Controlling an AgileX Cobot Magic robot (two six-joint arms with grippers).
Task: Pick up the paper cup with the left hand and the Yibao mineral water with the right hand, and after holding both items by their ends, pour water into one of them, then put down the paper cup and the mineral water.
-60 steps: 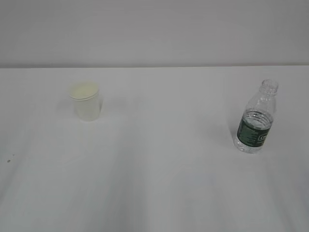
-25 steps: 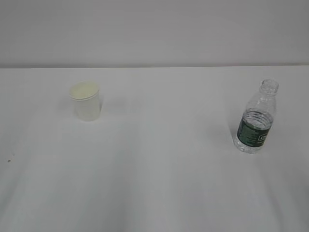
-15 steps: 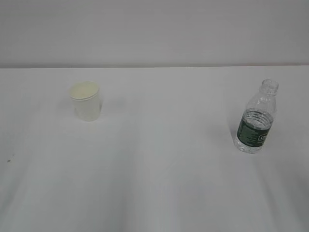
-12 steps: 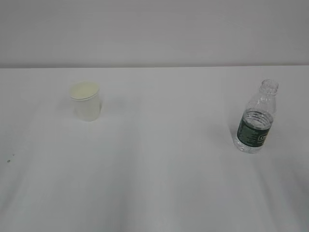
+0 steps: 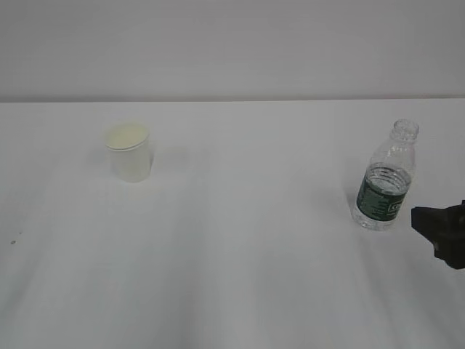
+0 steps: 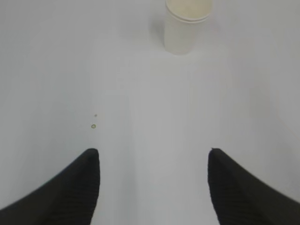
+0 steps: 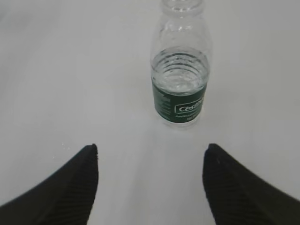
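The white paper cup [image 5: 128,153] stands upright on the left of the white table [image 5: 240,240]; the left wrist view shows the paper cup [image 6: 186,24] far ahead of my open left gripper [image 6: 153,154], which holds nothing. The Yibao mineral water [image 5: 385,179], a clear uncapped bottle with a dark green label, stands upright on the right. In the right wrist view the bottle [image 7: 181,70] is just ahead of my open, empty right gripper [image 7: 151,149]. In the exterior view a black part of the right gripper [image 5: 443,233] shows at the right edge, beside the bottle. The left arm is out of that view.
A plain pale wall [image 5: 232,43] rises behind the table's far edge. Two tiny specks [image 6: 93,125] lie on the tabletop ahead of my left fingers, and a small dark speck [image 5: 12,242] sits near the table's left edge.
The right gripper has come into the exterior view at the right edge, near the bottle. Cup and bottle have not moved.
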